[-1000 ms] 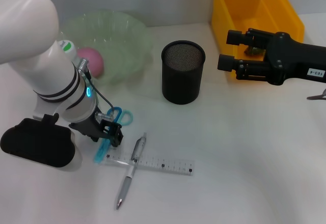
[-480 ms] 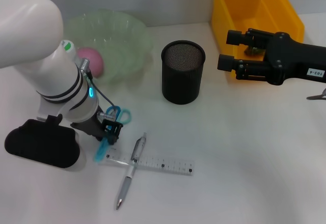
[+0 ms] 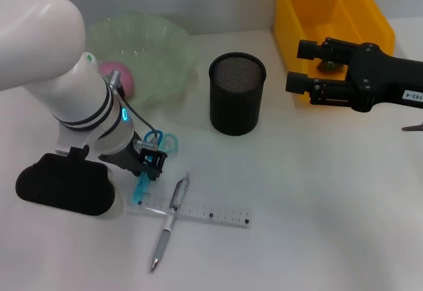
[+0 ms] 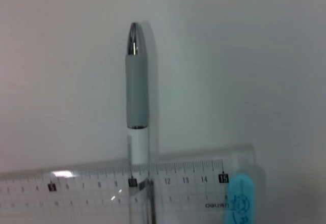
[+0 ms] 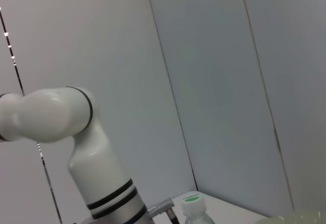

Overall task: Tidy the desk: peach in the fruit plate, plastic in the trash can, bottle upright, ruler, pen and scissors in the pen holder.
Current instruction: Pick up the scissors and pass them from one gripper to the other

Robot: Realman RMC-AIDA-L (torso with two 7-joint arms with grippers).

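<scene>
Scissors (image 3: pixel 149 162) lie on the tabletop (image 3: pixel 297 205) with the left pincer (image 3: pixel 149 164) right down on them, though I can't tell if it's clamped. Ruler (image 3: pixel 198 213) and pen (image 3: pixel 170 219) lie crossed just beside; right pincer (image 3: pixel 305 66) hangs released by the yellow bin (image 3: pixel 370 13).

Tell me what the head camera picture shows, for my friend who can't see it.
The left gripper is down on the blue scissors, beside a pen lying across a clear ruler. Behind stand a black mesh pen holder and a green plate holding a pink peach; the right gripper hovers by a yellow bin.
</scene>
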